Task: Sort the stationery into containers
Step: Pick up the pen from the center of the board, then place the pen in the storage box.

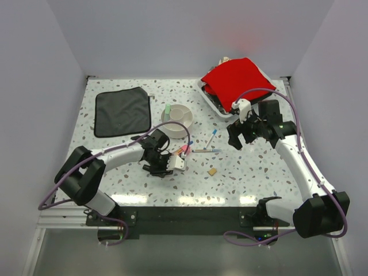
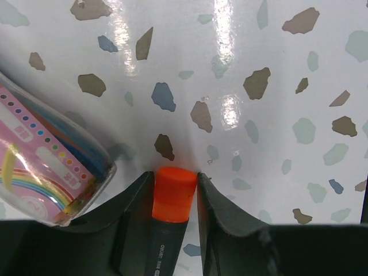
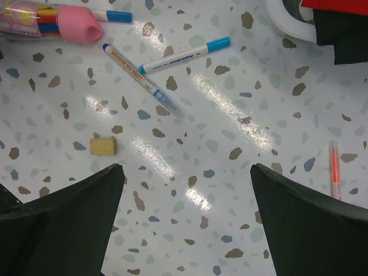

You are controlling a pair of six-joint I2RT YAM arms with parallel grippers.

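My left gripper (image 1: 164, 168) is low over the table, and in the left wrist view (image 2: 174, 175) its jaws are shut on the orange-and-black highlighter (image 2: 173, 194). The fat pink-capped case of pens lies just to its left and also shows from above (image 1: 183, 150). Two thin blue-tipped pens (image 1: 211, 138) (image 1: 207, 151) and the tan eraser (image 1: 212, 171) lie mid-table. They also show in the right wrist view as the pens (image 3: 184, 53) (image 3: 144, 77) and the eraser (image 3: 103, 146). The pale green highlighter (image 1: 167, 108) lies in the divided off-white bowl (image 1: 177, 119). My right gripper (image 1: 234, 141) (image 3: 187, 167) is open and empty above the table.
A black cloth (image 1: 122, 111) lies at the back left. A white tray (image 1: 204, 87) with a red cloth (image 1: 236, 77) stands at the back right; its rim (image 3: 284, 23) is near my right gripper. A thin orange pen (image 3: 334, 172) lies to the right.
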